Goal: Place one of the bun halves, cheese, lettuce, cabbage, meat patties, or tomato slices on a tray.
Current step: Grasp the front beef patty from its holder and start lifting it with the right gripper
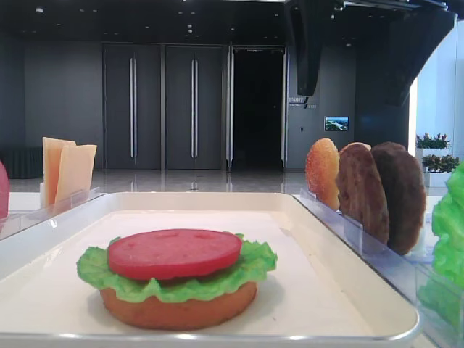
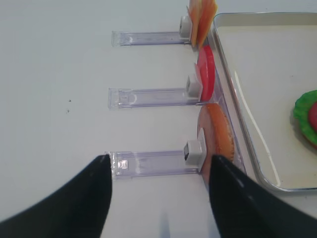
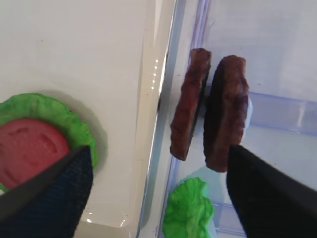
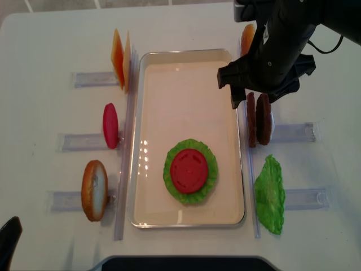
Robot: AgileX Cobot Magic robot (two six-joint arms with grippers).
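Large off-white rectangular tray (image 4: 186, 79) with rounded corners and raised glossy rim, centred on the white table (image 4: 45, 51). On the tray, toward its near end: a stack of one round golden-orange bun half (image 1: 177, 308) at the bottom, a bright green ruffled lettuce leaf (image 4: 169, 172) over it, and a smooth round red tomato slice (image 4: 189, 171) on top. Right of the tray, standing on edge in a clear plastic rack (image 4: 293, 132): two round meat patties, one reddish-brown (image 3: 188, 104) nearest the tray rim, one darker brown (image 3: 225, 114) just beside it; a second bun half (image 1: 322, 172) upright farther back; a second green lettuce leaf (image 4: 269, 195) nearer the front. Left of the tray, also upright in clear racks: thin pale yellow-orange cheese slices (image 4: 119, 59), a red tomato slice (image 4: 110, 125), a golden bun half (image 4: 94, 190). Right gripper (image 3: 158, 191): black fingers spread wide and empty, hanging above the two patties, touching neither. Left gripper (image 2: 158, 198): dark fingers parted, holding nothing, short of the near left rack and the bun half.
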